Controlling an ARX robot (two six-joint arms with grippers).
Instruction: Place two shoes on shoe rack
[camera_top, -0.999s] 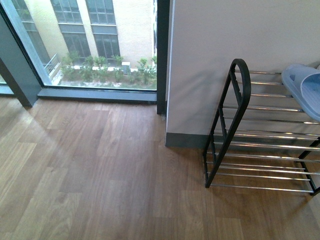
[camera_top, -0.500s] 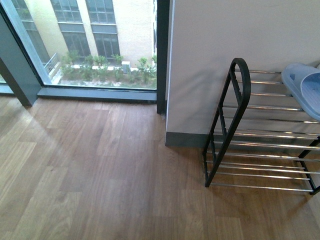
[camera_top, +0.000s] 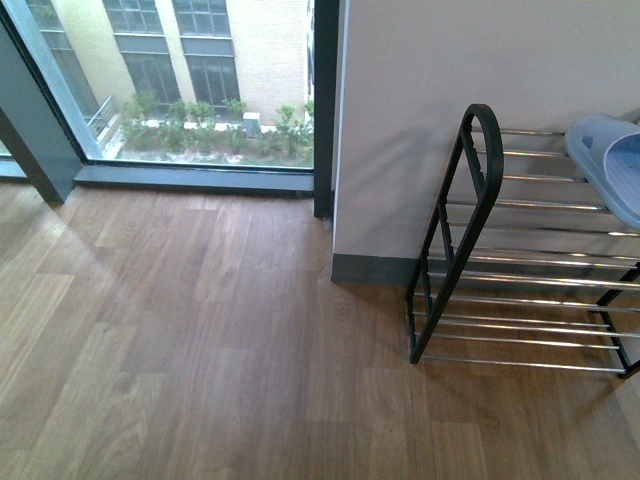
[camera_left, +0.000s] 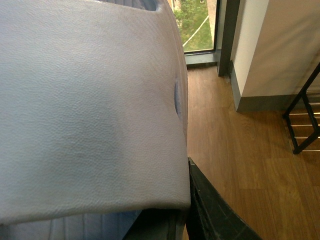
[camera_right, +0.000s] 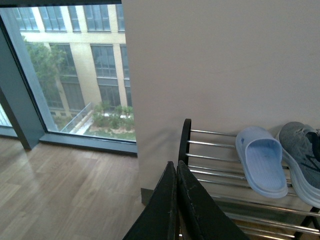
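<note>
A light blue slipper (camera_left: 90, 110) fills most of the left wrist view, and my left gripper (camera_left: 170, 220) is shut on it. One dark finger (camera_left: 210, 215) shows at its edge. The black-framed shoe rack (camera_top: 478, 190) with chrome rods stands against the wall at the right. Another light blue slipper (camera_right: 261, 160) lies on its top tier, also seen as the slipper (camera_top: 610, 165) at the front view's right edge. A grey sneaker (camera_right: 302, 150) with a white sole lies beside it. My right gripper (camera_right: 176, 167) is shut and holds nothing, short of the rack's arched end.
A floor-to-ceiling window (camera_top: 180, 80) with a dark frame is at the left. A white wall (camera_top: 450, 60) with a grey baseboard (camera_top: 370, 268) stands behind the rack. Wooden floor (camera_top: 200, 340) spreads in front.
The front view has shifted slightly, so the rack and window sit a little higher in the picture. The slipper on the rack has not moved.
</note>
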